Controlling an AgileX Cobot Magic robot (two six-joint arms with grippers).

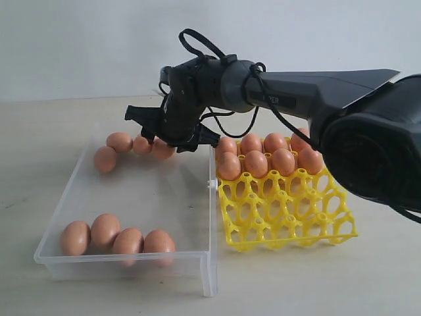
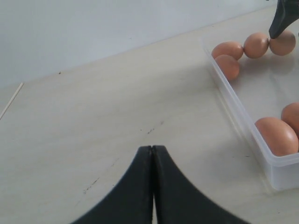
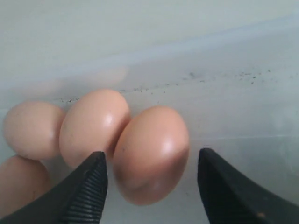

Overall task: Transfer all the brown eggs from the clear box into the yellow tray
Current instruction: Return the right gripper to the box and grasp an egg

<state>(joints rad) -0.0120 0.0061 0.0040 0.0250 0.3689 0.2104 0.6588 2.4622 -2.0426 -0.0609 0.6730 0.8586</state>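
The clear box (image 1: 125, 264) holds several brown eggs: one cluster at its far end (image 1: 120, 141) and a row at its near wall (image 1: 105, 230). My right gripper (image 1: 172, 138) hangs over the far cluster, open, its jaws standing either side of one egg (image 3: 154, 135) without touching it. More brown eggs (image 1: 256, 161) fill the back rows of the yellow tray (image 1: 289, 217), which stands just right of the box. My left gripper (image 2: 153, 147) is shut and empty above bare table beside the box (image 2: 233, 102). It does not show in the exterior view.
The box's near right corner post (image 1: 209, 280) and a small clasp (image 1: 212, 185) face the tray. The tray's front cells (image 1: 283, 224) hold nothing. The right arm (image 1: 309, 89) reaches in from the right, above the tray's eggs.
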